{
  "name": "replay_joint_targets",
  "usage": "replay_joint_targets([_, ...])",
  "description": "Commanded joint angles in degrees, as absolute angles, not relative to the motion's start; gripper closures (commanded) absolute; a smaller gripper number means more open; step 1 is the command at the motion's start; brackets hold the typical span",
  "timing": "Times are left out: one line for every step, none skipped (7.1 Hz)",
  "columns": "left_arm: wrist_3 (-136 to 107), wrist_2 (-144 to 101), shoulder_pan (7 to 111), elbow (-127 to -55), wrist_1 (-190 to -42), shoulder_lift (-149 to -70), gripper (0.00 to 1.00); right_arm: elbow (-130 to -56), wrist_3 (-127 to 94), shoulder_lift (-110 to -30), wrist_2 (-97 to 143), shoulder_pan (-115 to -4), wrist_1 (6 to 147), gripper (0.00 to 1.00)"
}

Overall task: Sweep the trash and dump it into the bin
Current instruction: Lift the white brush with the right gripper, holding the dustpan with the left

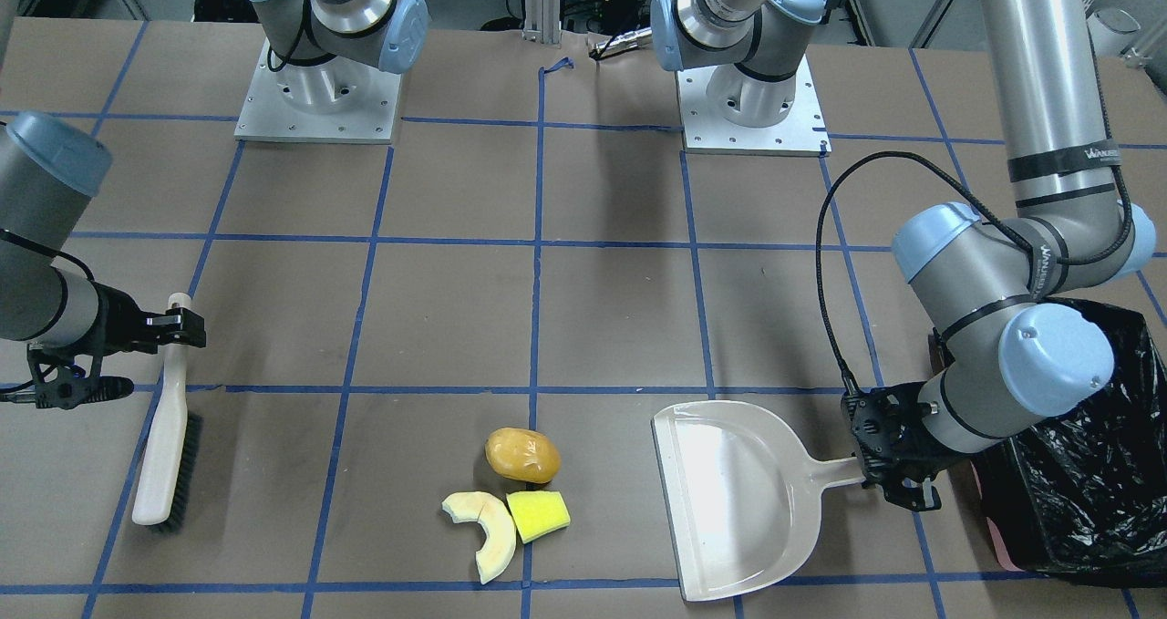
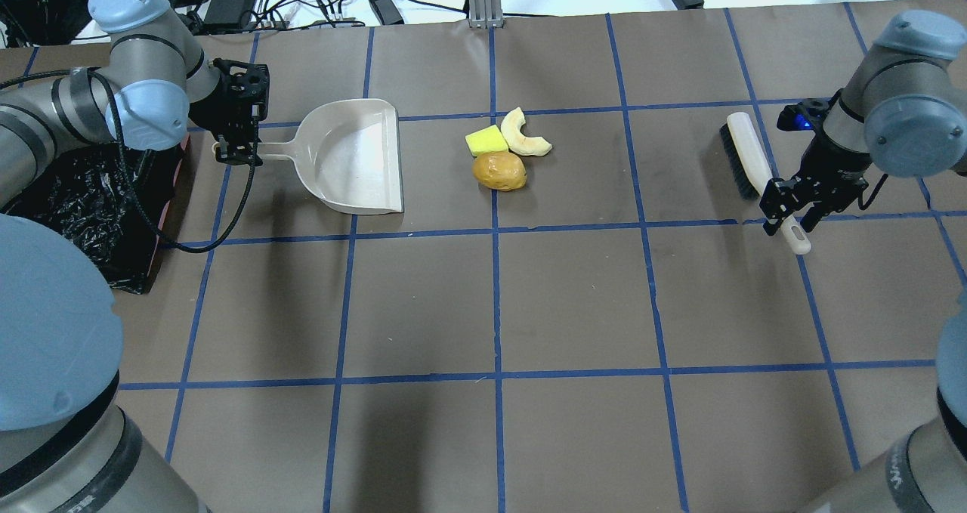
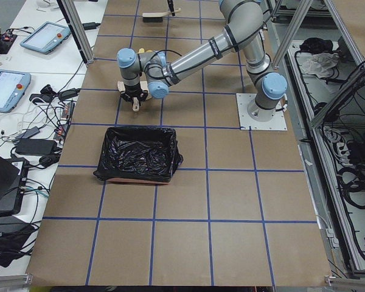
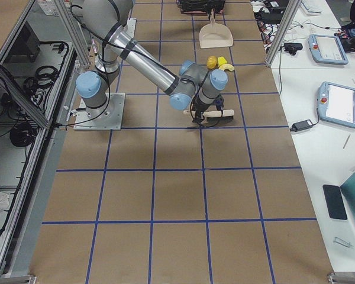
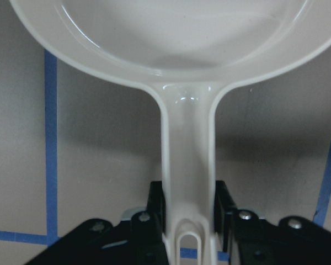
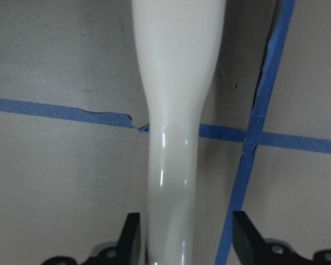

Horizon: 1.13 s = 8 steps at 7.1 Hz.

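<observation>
1. Nearest the front camera lies the trash: a potato-shaped lump, a pale melon-rind slice and a yellow-green wedge. They are bunched together, touching, just off the open mouth of the dustpan.
2. The dustpan appears to rest flat on the table with its mouth turned toward the pile. That looks like a catcher set up for a sweep.
3. The left gripper is clamped on the end of the dustpan's handle. In the wrist view both fingers press against its sides, so the pan can be steadied now and probably tipped later.
4. The bin, lined with black plastic, sits just behind the dustpan's handle, under the left arm. I judge that makes for a short dump.
5. The brush lies well apart from the dustpan, beyond the trash, bristles toward the pile.
6. Farthest back, the right gripper straddles the brush's handle with its jaws parted. One finger stands clear of the handle, so nothing is gripped yet.
</observation>
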<state>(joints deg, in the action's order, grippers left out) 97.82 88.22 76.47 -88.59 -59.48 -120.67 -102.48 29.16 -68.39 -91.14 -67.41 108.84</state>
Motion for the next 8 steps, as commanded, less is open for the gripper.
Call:
replay_joint_targets([97.8, 88.2, 76.5, -88.7, -59.5, -120.7, 0.98, -102.5, 29.0, -68.5, -91.1, -67.4, 108.5, 0.36])
replay_joint_targets([97.8, 88.2, 76.5, -88.7, -59.5, -120.7, 0.98, -102.3, 28.1, -68.9, -91.1, -67.4, 106.5, 0.39])
replay_joint_targets([97.8, 88.2, 76.5, -88.7, -59.4, -120.7, 0.98, -102.1, 25.7, -69.3, -91.1, -67.3, 105.8, 0.41])
replay_joint_targets([97.8, 88.2, 76.5, -88.7, -59.5, -120.7, 0.98, -102.1, 25.3, -69.4, -91.0, -67.4, 105.8, 0.41])
replay_joint_targets([97.8, 88.2, 76.5, -88.6, -59.4, -120.7, 0.98, -102.1, 25.3, -69.3, -91.0, -67.4, 105.9, 0.53])
replay_joint_targets([97.9, 88.2, 76.5, -88.7, -59.5, -120.7, 0.98, -102.1, 25.3, -69.3, -90.4, -67.4, 106.0, 0.7])
replay_joint_targets([97.8, 88.2, 76.5, -88.7, -59.5, -120.7, 0.98, -102.0, 25.3, -69.1, -90.4, -67.4, 106.2, 0.94])
replay_joint_targets([97.8, 88.2, 76.5, -88.7, -59.5, -120.7, 0.98, -102.0, 25.3, -69.0, -90.7, -67.4, 106.1, 1.0])
